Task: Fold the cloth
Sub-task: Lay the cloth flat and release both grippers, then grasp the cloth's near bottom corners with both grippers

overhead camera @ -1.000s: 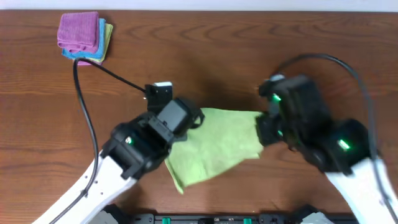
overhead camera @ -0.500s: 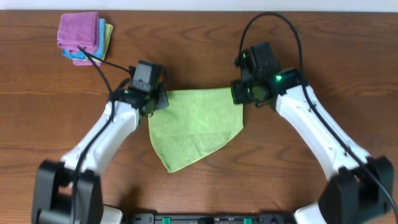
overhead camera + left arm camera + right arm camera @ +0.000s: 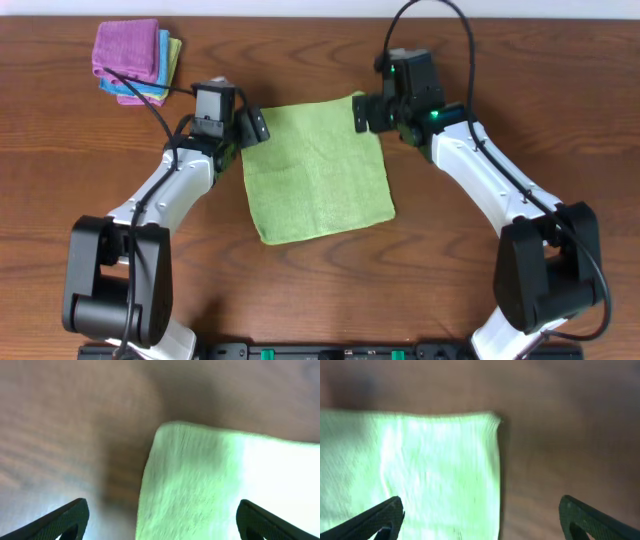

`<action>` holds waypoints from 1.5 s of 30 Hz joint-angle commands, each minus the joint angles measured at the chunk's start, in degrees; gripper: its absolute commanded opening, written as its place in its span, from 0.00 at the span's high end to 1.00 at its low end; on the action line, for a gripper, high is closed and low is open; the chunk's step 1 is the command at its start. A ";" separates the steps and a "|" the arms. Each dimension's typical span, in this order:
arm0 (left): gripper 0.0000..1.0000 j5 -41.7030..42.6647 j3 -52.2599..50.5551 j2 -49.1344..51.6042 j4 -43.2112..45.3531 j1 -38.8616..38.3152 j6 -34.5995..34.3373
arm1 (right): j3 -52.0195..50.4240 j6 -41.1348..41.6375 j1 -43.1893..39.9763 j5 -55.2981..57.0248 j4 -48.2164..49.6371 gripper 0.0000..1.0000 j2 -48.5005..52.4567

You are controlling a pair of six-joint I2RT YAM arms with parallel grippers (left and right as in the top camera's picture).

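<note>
The light green cloth [image 3: 318,170] lies spread flat as a rough square in the middle of the brown table [image 3: 500,60]. My left gripper [image 3: 250,127] hovers open at its far left corner. In the left wrist view that corner of the cloth [image 3: 220,480] sits between the spread fingers of the left gripper [image 3: 162,522], with nothing gripped. My right gripper [image 3: 364,112] is open at the far right corner. In the right wrist view the cloth [image 3: 420,470] ends partway across the open right gripper [image 3: 482,520], and bare wood fills the rest of the gap.
A stack of folded cloths [image 3: 135,60], purple on top with blue and yellow-green beneath, sits at the table's far left corner. A black cable [image 3: 165,95] runs from near it to the left arm. Both arms reach in from the near edge.
Both arms swung from the near side to the far side, laying the cloth stretched between them down flat. Both grippers, shut on its corners before, have opened and let go.
</note>
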 commanded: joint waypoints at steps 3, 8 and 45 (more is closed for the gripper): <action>0.04 2.97 0.20 -3.34 -9.49 -0.44 0.85 | 0.31 -3.65 -0.39 0.72 -8.83 0.01 -6.36; 0.05 4.44 0.20 -11.15 -21.40 -2.01 0.63 | 0.28 -3.65 -0.52 0.72 -19.96 0.08 -13.73; 0.20 20.28 -33.31 -23.89 -1.68 -8.81 -17.25 | -28.39 -4.15 -5.33 -20.74 -6.71 0.34 -14.53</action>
